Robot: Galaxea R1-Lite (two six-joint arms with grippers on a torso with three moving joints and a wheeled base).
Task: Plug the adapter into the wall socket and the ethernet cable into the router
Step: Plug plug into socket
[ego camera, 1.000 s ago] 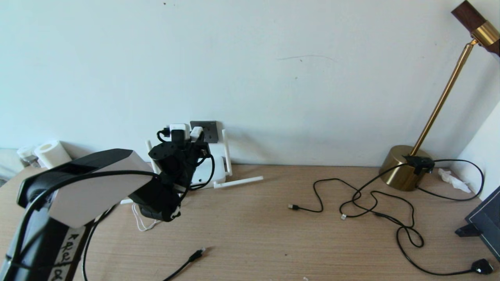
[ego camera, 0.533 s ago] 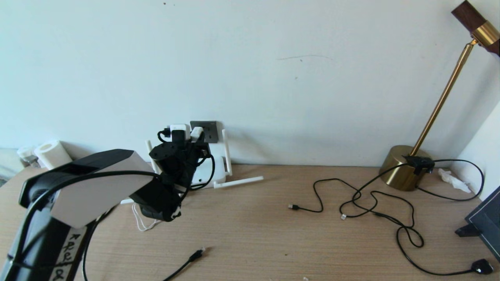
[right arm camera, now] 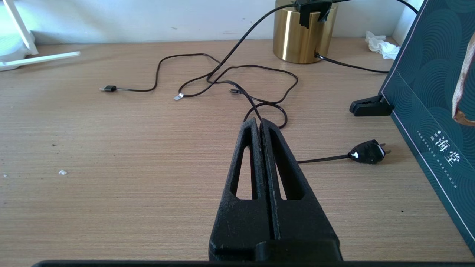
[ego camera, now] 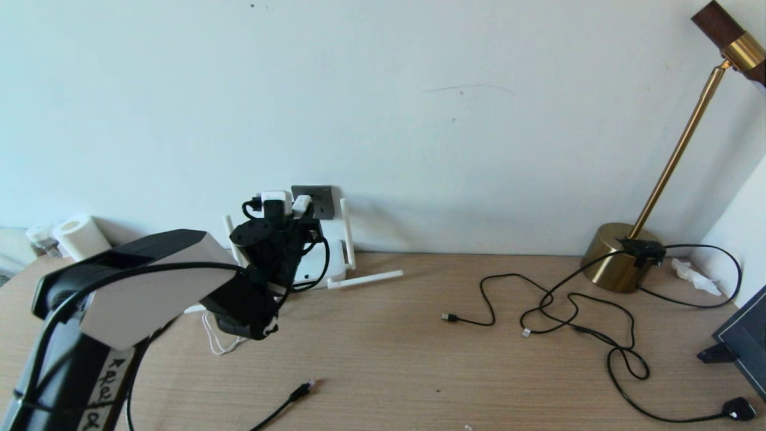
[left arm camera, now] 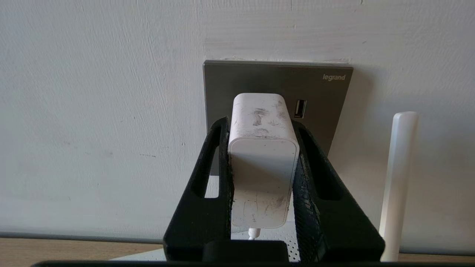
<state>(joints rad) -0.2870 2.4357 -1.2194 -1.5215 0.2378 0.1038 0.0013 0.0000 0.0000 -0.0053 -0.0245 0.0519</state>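
My left gripper (left arm camera: 261,124) is shut on the white adapter (left arm camera: 263,159), one black finger on each side. The adapter's far end is against the dark grey wall socket (left arm camera: 319,92); its pins are hidden. In the head view the adapter (ego camera: 301,204) sits at the socket (ego camera: 322,200), above the white router (ego camera: 320,254). One router antenna (left arm camera: 399,178) stands beside the socket. The ethernet cable (ego camera: 299,392) lies loose on the table's near edge, its clear plug pointing right. My right gripper (right arm camera: 259,122) is shut and empty, hovering over the table, and does not show in the head view.
Thin black cables (ego camera: 574,317) loop across the right of the table towards a brass lamp base (ego camera: 616,257). A black plug (right arm camera: 367,152) lies near a dark patterned box (right arm camera: 434,92). A paper roll (ego camera: 78,236) stands at the far left.
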